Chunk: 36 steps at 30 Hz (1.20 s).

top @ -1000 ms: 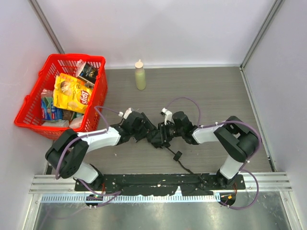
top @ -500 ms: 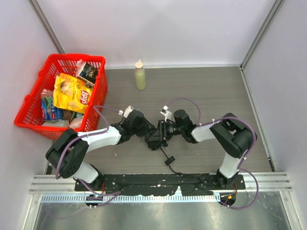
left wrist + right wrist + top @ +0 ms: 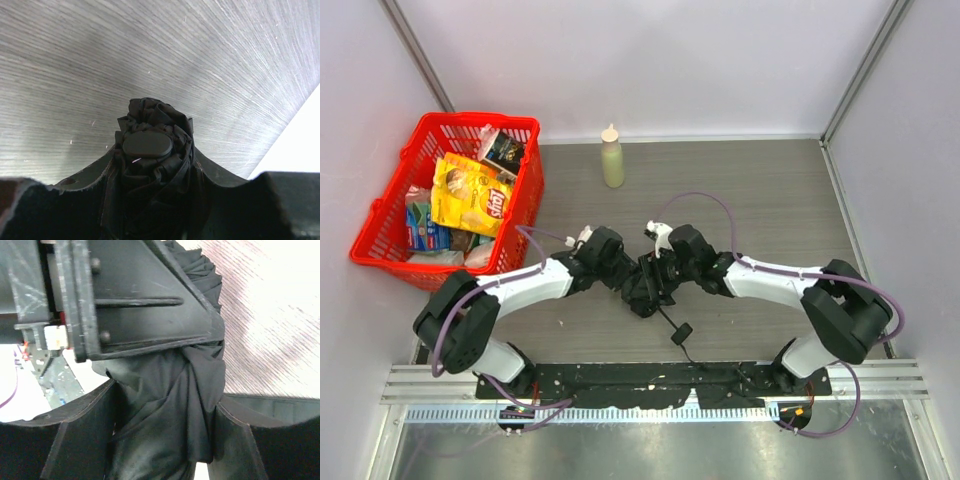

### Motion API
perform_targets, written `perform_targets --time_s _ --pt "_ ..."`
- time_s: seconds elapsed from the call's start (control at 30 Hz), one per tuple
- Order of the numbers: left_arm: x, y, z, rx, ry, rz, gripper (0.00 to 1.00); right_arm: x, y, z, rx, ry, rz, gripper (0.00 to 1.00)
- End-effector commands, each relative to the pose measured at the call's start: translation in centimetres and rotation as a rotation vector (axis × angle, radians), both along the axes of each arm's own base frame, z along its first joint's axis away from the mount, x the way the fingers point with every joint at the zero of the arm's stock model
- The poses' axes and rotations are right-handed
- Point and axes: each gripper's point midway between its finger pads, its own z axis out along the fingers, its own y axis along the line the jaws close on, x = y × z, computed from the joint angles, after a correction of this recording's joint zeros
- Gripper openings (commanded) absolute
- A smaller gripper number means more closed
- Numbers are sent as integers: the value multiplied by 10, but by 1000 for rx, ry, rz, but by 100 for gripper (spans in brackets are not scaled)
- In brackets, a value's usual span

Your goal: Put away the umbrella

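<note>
Bright even overhead light, wrist views sharp, overexposed corners

Grey brushed tabletop (image 3: 760,200) under & all round left gripper (image 3: 630,286) and right gripper (image 3: 658,280). Pale white walls (image 3: 650,60) beyond them at far edge, also out to both sides. Alu frame posts (image 3: 860,72) in far corners. Behind grippers, near edge: black mounting plate (image 3: 650,378), alu rail (image 3: 900,378). Light soft, even; streaky glare on tabletop in left wrist view.

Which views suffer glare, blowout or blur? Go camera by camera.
Top external: even light, sharp throughout. Left wrist: streaky glare across the table, a blown-out white patch at lower right, umbrella in focus. Right wrist: table overexposed to pinkish white, umbrella fabric dark but its folds readable.
</note>
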Motion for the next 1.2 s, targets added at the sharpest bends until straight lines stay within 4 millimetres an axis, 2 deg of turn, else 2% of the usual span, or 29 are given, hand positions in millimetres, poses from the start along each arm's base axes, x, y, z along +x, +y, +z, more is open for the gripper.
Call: perform_targets --time_s 0.0,0.03,0.1,0.33,0.5,0.63,0.7,0.8,1.03,1.13,1.17 --pt "-15 -3 -3 16 122 4 0 28 2 44 -85 -294 -15 68" --pt "-15 -5 0 10 132 7 0 26 5 45 -90 -310 -3 68" --pt "-17 -7 2 10 155 6 0 26 -2 36 -195 -361 7 69" --pt "-18 -6 2 17 184 25 0 7 18 34 -262 -443 100 73" --pt "-18 -6 3 15 184 26 0 -9 34 44 -135 -418 146 77" --pt "-19 -3 3 21 180 31 0 -9 31 48 -117 -383 86 78" --pt "-20 -2 1 14 186 39 0 -10 36 64 -43 -370 65 78" --pt "-25 -6 0 -28 223 43 0 -19 44 72 22 -333 78 78" --pt "-28 -7 7 -54 246 45 0 -26 42 60 -30 -338 134 79" --pt "-28 -9 13 -75 252 36 0 -18 31 29 -177 -350 152 77" --pt "-29 -9 17 -82 249 32 0 -15 28 25 -201 -360 149 76"
